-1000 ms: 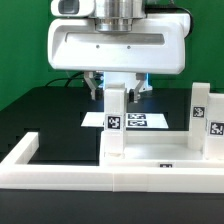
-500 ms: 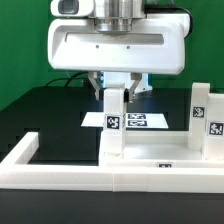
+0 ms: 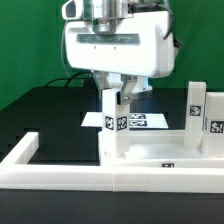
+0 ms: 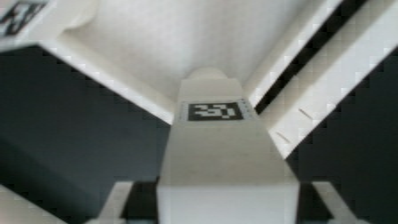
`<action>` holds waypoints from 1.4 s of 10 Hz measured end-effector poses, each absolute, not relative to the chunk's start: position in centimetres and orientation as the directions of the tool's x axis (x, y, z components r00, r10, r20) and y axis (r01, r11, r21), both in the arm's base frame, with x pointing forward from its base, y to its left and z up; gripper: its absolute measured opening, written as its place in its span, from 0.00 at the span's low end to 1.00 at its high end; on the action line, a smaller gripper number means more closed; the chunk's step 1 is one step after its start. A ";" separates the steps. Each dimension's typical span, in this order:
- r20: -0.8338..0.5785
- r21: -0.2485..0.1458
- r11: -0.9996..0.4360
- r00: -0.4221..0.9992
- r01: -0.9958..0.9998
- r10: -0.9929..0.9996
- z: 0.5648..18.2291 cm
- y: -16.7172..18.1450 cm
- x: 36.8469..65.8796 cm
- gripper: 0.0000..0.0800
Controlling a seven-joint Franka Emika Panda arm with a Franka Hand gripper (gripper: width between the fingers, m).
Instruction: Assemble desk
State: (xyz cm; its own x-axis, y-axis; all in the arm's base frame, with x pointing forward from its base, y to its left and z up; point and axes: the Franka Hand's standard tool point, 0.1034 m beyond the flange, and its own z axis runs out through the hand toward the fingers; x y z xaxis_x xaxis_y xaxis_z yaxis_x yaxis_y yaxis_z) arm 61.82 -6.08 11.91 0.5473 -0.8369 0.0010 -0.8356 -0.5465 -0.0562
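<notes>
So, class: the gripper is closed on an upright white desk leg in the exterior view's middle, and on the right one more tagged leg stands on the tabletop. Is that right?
Not quite. In the exterior view two tagged legs stand at the right, one leg and a second leg beside it, not one. The rest holds: the gripper is closed on the upright held leg in the middle, over the tabletop.

The gripper (image 3: 113, 92) has stayed over the same spot. Its fingers have closed in on the upright leg (image 3: 110, 125).
</notes>
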 end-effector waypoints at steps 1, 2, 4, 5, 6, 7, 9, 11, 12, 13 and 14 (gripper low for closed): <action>-0.005 -0.056 -0.459 0.460 -0.887 -0.888 11.9 -6.1 61.8 0.36; -0.012 -0.053 -0.383 0.384 -0.922 -0.923 11.9 -6.2 61.9 0.36; -0.017 -0.052 -0.301 0.303 -0.952 -0.953 11.9 -6.1 61.9 0.37; -0.016 -0.051 -0.311 0.312 -0.949 -0.950 11.8 -6.1 61.9 0.37; -0.013 -0.048 -0.350 0.351 -0.935 -0.936 11.8 -6.1 61.9 0.59; -0.014 -0.040 -0.390 0.390 -0.920 -0.921 11.8 -5.9 61.8 0.77; 0.004 -0.035 -0.598 0.598 -0.801 -0.801 11.9 -5.9 61.9 0.80; 0.009 -0.034 -0.698 0.698 -0.716 -0.716 11.9 -6.0 61.9 0.81; 0.012 -0.033 -0.755 0.755 -0.655 -0.656 11.9 -6.0 61.9 0.81; 0.015 -0.029 -0.805 0.805 -0.592 -0.593 11.9 -6.0 61.9 0.81; 0.020 -0.017 -0.872 0.872 -0.488 -0.489 11.9 -5.9 61.9 0.81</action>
